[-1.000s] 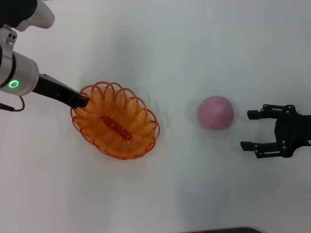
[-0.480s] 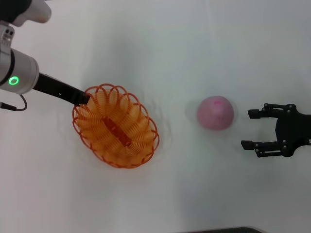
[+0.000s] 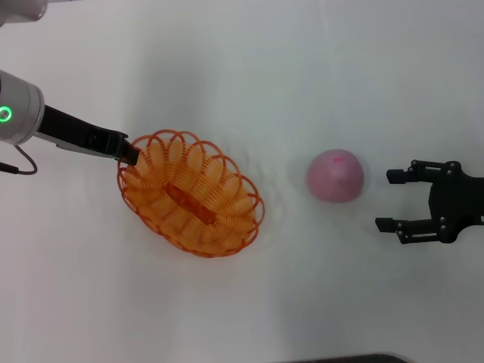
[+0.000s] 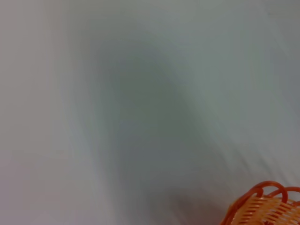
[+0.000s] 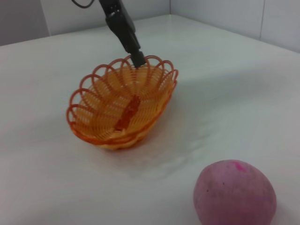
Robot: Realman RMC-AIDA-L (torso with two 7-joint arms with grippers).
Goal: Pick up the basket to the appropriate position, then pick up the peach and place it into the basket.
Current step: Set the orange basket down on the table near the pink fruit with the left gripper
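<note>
Basket [image 3: 190, 193] on table [image 3: 302, 76], left of centre; light, springy wire. Left hand [image 3: 128, 153] pinching its scalloped rim, probably firm. Peach [image 3: 335, 175] soft, round: grip across middle. Right hand [image 3: 392, 200] spread beside it.

basket [image 3: 190, 193] sits left on the table [image 3: 265, 60], peach [image 3: 335, 175] off to its right, well apart

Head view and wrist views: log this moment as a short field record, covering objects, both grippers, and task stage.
basket: shallow oval orange plastic wire basket, tilted, far end raised, holds no fruit
peach: round pink matte peach, on white table, apart from basket
left gripper: left gripper shut on basket's rim
right gripper: right gripper open, beside peach, not touching
stage: basket being positioned; peach not yet picked
</note>
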